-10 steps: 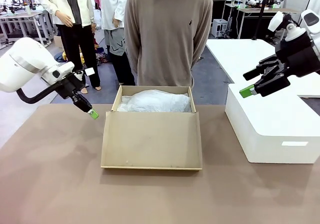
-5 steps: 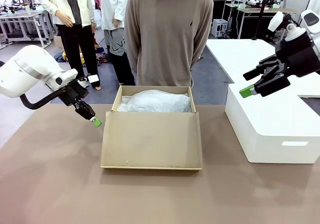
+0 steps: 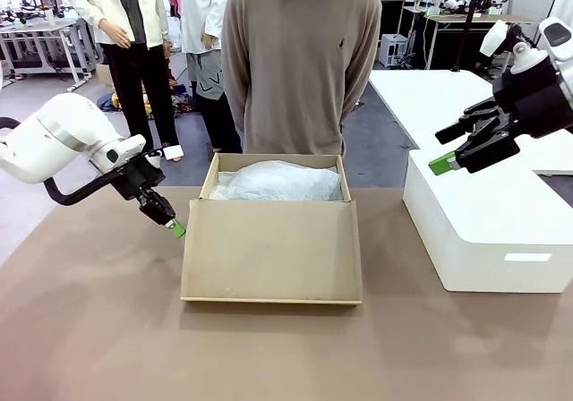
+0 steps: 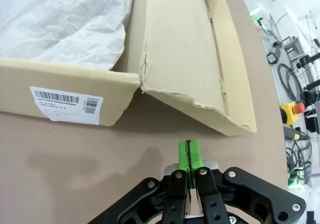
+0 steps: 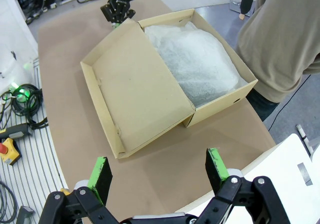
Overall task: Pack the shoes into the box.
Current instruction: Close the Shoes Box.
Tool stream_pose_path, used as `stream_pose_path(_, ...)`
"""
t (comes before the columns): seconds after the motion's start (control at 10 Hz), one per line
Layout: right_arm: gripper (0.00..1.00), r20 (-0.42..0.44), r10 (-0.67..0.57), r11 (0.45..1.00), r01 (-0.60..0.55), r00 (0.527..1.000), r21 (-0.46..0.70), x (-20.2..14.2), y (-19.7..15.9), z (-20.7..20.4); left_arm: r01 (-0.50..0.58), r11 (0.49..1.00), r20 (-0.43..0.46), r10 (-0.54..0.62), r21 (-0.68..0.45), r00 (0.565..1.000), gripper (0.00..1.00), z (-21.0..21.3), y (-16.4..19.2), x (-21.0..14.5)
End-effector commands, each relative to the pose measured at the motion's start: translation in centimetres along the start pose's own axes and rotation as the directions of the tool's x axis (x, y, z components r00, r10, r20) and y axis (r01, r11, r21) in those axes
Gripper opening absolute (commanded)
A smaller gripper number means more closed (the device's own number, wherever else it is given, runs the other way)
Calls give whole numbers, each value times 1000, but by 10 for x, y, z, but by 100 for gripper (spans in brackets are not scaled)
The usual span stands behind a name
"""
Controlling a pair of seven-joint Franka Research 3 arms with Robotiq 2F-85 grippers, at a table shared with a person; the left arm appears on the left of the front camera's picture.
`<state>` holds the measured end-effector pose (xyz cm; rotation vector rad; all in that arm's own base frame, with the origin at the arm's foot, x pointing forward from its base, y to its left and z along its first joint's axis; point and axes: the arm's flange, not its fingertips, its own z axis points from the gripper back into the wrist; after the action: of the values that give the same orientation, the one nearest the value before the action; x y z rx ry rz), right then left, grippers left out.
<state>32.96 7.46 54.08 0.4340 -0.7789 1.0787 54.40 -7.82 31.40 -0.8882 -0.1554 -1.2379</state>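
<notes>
The left gripper (image 3: 175,228), jaws pressed together on nothing, hangs just beside the left edge of the tan cardboard shoebox (image 3: 273,249), whose lid lies open toward the brown table's (image 3: 89,329) near edge. White tissue paper (image 3: 277,182) fills it; any shoes are hidden. A low sweep could shove the lid sideways. The right gripper (image 3: 452,150), jaws apart, hovers over the white block (image 3: 488,231).

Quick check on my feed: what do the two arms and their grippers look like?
Both arms are glossy white with rounded links. Left gripper and right gripper are black, with bright green pads at the fingertips. A black cable loops under the left arm.
</notes>
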Motion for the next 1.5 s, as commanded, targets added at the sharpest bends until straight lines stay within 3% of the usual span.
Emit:
stream_pose_path(0.0,100,29,19,1000,-20,999,17,1,-4,-1,20,1000,9,-20,13,1000,0,-5,2,-4)
stream_pose_path(0.9,100,29,19,1000,-20,999,17,1,-4,-1,-32,999,73,31,14,997,0,-25,14,-2)
stream_pose_path(1.1,100,29,19,1000,-20,999,17,1,-4,-1,-35,998,93,39,-53,995,0,-31,13,-2)
stream_pose_path(1.4,100,29,19,1000,-20,999,17,1,-4,-1,-30,997,112,38,-68,993,0,-35,13,-1)
